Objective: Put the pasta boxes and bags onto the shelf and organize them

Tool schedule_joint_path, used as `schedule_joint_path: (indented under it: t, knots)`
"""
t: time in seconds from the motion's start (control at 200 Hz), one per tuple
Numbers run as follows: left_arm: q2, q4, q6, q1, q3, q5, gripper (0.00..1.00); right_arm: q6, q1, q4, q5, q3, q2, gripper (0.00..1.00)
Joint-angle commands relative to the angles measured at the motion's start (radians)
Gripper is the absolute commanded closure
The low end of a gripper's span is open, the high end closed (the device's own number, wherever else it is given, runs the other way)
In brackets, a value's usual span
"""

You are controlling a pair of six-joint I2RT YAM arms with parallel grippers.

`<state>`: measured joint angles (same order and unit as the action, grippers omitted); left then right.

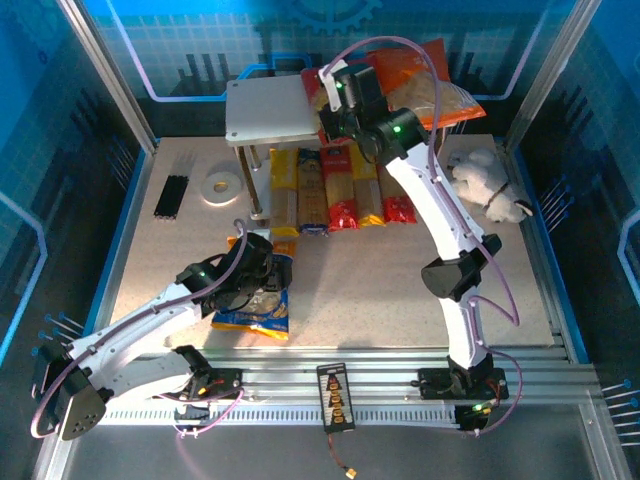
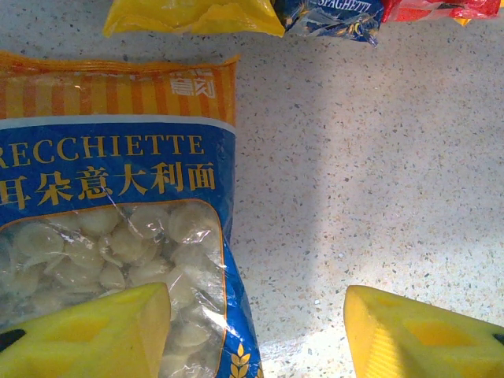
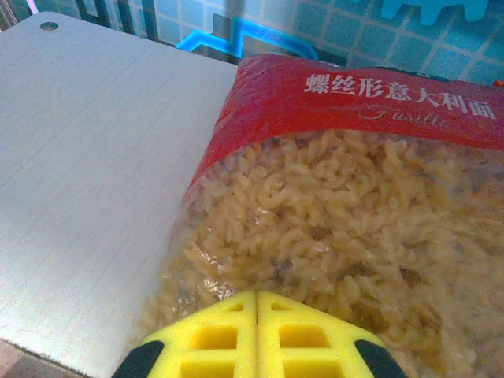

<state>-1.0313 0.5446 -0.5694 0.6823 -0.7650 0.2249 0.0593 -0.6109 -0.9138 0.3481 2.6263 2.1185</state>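
3 bags: the red bag lies on the top board of the shelf, the orange bag just right of it, and the blue-yellow bag lies flat on the table, near left. 5 pasta boxes lie side by side below that board — 2 yellow, 2 red, 1 blue-and-yellow. The left gripper gapes wide astride the blue-yellow bag's right edge. The right gripper has its pads pressed together at the red bag's near edge.

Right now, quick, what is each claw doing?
Left claw: open, empty, over the blue-and-yellow plastic pasta bag.
Right claw: closed on the red plastic pasta bag.
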Motion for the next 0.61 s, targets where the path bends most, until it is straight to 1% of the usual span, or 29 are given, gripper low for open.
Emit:
schedule_joint_path:
  t: [0.0, 0.345, 0.6]
  knots:
    - [0.005, 0.014, 0.024, -0.010, -0.010, 0.021, 0.39, 0.010, -0.013, -0.020, 0.010, 0.040, 0.045, 1.00]
    - [0.011, 0.009, 0.023, -0.023, 0.009, 0.011, 0.39, 0.070, -0.003, 0.038, 0.040, 0.040, 0.081, 0.99]
    - [0.017, 0.011, 0.021, -0.030, 0.019, 0.007, 0.39, 0.118, 0.011, 0.082, 0.039, 0.041, 0.094, 0.99]
